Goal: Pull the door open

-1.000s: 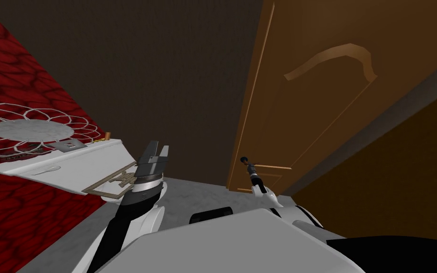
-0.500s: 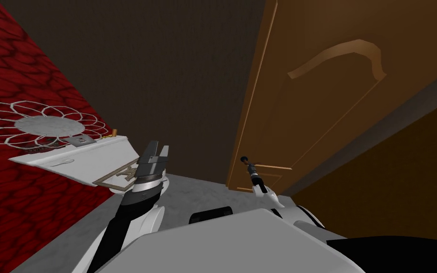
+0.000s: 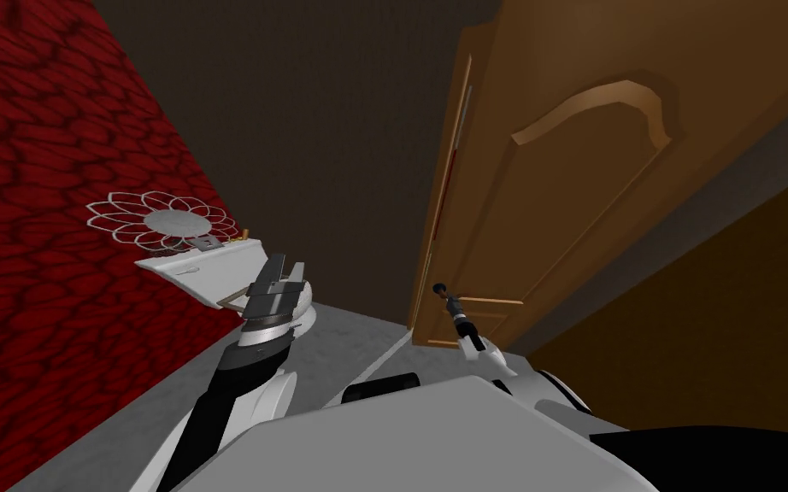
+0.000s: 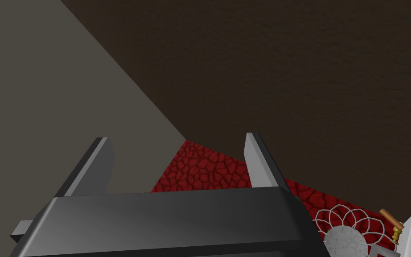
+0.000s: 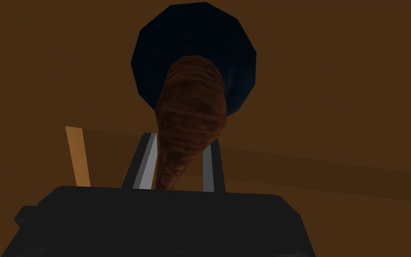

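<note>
Hiding its near end behind the dark gripper body point(image 5: 155, 218), the brown handle point(image 5: 191, 102) is squeezed by the right gripper point(image 5: 181, 138); the left gripper point(image 4: 177, 137) is held wide, empty.

No writing, label, brand, number or sign can be read anywhere in the scene. The brown door point(image 3: 572, 213) on the right and its handle point(image 5: 189, 129) bear no letters or marks. On the white toilet tank point(image 3: 213, 272) at the far left lies a small grey plate point(image 3: 207, 243). It is too small to tell if anything is written on it.
</note>
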Motion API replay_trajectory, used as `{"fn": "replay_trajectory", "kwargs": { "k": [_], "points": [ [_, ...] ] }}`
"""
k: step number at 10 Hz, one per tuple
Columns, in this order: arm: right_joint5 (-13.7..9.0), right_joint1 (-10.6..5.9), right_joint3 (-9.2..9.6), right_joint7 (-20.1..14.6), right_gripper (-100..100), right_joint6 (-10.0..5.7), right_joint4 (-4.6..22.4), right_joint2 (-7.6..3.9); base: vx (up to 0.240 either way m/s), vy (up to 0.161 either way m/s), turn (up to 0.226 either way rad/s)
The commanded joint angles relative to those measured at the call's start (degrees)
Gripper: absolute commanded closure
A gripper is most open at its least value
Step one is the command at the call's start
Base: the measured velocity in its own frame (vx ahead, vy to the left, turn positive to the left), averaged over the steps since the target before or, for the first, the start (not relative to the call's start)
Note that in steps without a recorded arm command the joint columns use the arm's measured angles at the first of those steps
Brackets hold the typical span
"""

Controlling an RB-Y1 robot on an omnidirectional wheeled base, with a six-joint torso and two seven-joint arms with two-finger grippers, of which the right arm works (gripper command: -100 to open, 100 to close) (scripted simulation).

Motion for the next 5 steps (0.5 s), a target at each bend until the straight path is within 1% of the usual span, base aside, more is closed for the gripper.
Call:
{"fn": "replay_trajectory", "kwargs": {
  "k": [1,2,3,4,5],
  "points": [
    [0.47,0.1,0.87,-1.24,100,-0.75,0.04,-0.83,-0.209,-0.044,0.126],
    [0.81,0.27,1.54,-2.08,100,-1.11,0.08,-1.28,-0.228,-0.028,0.117],
    [1.06,0.39,2.02,-2.69,100,-1.36,0.1,-1.6,-0.229,-0.061,0.108],
    [0.84,-0.01,1.64,-2.29,100,-1.36,0.65,-1.42,-0.1,-0.031,0.031],
    [1.57,0.56,2.96,-3.61,100,-2.13,0.4,-1.83,-0.16,-0.064,0.075]
  ]
}}
